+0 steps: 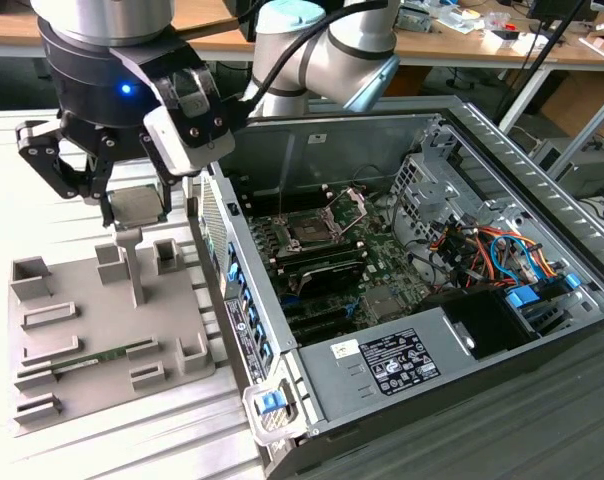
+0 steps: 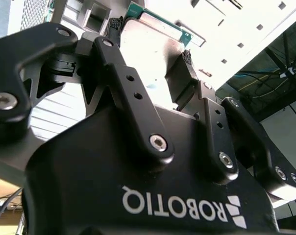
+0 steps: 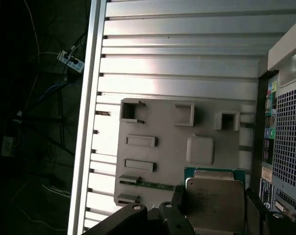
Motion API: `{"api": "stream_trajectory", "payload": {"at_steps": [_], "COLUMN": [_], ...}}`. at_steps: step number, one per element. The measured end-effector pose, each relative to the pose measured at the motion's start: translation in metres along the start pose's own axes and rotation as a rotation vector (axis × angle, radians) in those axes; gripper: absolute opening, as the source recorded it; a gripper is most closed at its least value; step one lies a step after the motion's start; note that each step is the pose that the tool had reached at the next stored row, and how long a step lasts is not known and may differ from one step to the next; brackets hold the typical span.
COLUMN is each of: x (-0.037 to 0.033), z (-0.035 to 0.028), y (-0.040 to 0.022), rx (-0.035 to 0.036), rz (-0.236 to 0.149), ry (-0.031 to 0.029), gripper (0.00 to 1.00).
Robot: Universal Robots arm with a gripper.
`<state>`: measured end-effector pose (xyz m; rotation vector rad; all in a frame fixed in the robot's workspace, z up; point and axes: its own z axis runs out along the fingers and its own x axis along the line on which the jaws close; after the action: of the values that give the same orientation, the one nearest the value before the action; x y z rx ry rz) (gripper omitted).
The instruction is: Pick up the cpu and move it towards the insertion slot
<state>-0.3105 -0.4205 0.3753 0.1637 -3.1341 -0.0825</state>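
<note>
The cpu is a flat silvery square chip with a thin green rim. My gripper is shut on it, one finger on each opposite edge. It hangs just above the grey post of the fixture plate, at the exterior view's left. In both wrist views the cpu sits clamped between the black pads. The insertion slot has a dark square centre, a silver frame and a raised retaining plate. It lies inside the open computer case, well to the exterior view's right of the gripper.
The grey fixture plate carries several raised holders and a green memory stick. The case's perforated side wall stands between fixture and motherboard. Cables, a drive cage and a power supply crowd the case's right.
</note>
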Motion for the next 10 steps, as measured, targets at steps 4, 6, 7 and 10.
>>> {"api": "stream_trajectory", "payload": {"at_steps": [4,6,7,10], "x": [-0.0089,-0.0127,-0.014,-0.0197], "z": [-0.0001,-0.0002,-0.0002,-0.0004], "y": [-0.0009,-0.0013,-0.0015,-0.0021], "rx": [-0.0002,-0.0003,-0.0004,-0.0009], "rz": [0.0,0.0,0.0,0.0], "ry": [0.0014,0.0024,0.0026,0.0042], "gripper": [0.55,0.55,0.55,0.55]}}
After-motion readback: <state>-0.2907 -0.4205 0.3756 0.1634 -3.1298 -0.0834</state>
